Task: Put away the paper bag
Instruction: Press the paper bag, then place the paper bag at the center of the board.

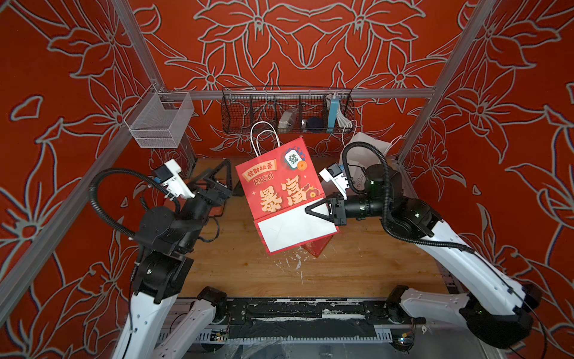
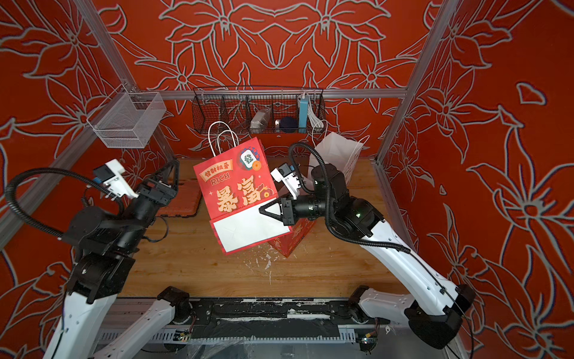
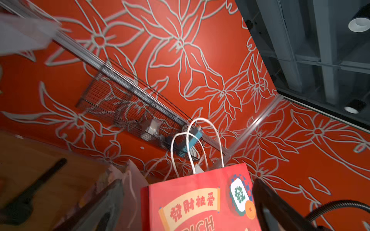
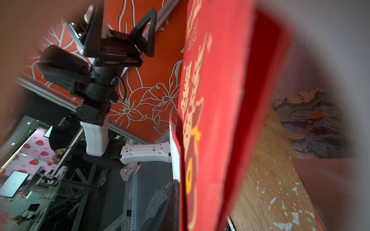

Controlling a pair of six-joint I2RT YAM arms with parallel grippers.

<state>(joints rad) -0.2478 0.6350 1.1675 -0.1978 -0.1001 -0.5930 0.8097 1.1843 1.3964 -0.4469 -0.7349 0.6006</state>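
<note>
Top views both show worn wooden table, red floral walls.

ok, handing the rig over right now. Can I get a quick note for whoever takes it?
Left claw: open, holding nothing, off to the side of the bag.
Right claw: shut on the side edge of the red paper bag, near its folded base.
The bag is flat and in the air above the table, with its handles toward the back wall.
Also there: a white paper bag stands in the back corner, and what looks like another red bag is on the table under the held one.
Done: bag flattened, base folded up, lifted.
Left: stow it. It is not set down anywhere yet.
</note>
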